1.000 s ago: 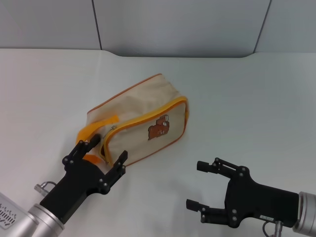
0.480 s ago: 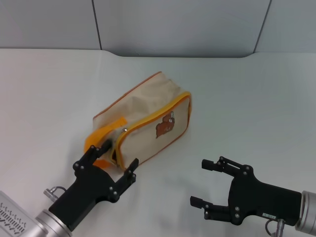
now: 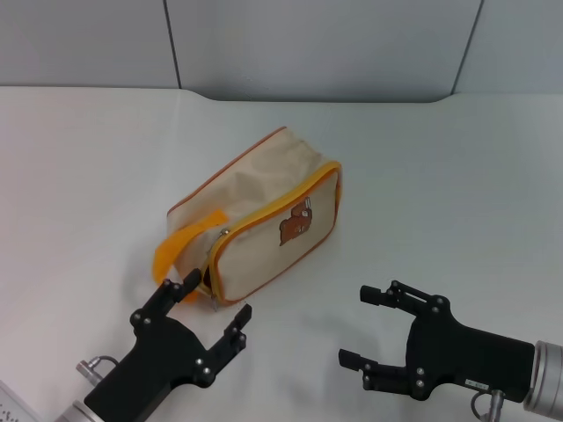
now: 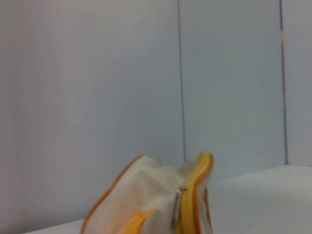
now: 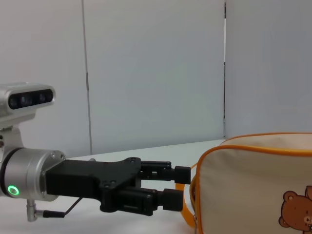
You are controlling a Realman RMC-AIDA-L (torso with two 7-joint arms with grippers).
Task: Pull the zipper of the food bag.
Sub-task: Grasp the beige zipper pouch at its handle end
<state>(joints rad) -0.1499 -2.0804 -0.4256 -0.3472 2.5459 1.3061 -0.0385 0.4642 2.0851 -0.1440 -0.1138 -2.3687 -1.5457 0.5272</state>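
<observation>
The cream food bag point(image 3: 264, 198) with orange piping lies on the white table, its bear patch point(image 3: 297, 224) facing me. Its orange strap handle point(image 3: 176, 249) loops out at the near left end. The zipper's silver pull tab point(image 3: 224, 233) sits at that end of the rim, and it also shows in the left wrist view point(image 4: 179, 207). My left gripper point(image 3: 215, 299) is open and empty, just in front of the bag's near end, with one fingertip close to the strap. My right gripper point(image 3: 357, 325) is open and empty to the near right of the bag.
The table's far edge meets grey wall panels point(image 3: 317, 44). The right wrist view shows the left gripper point(image 5: 178, 187) next to the bag point(image 5: 253, 180).
The bag first turned and shifted slightly right while the left gripper was at its strap end. The left gripper has since drawn back toward me, open. The right arm has barely moved.
</observation>
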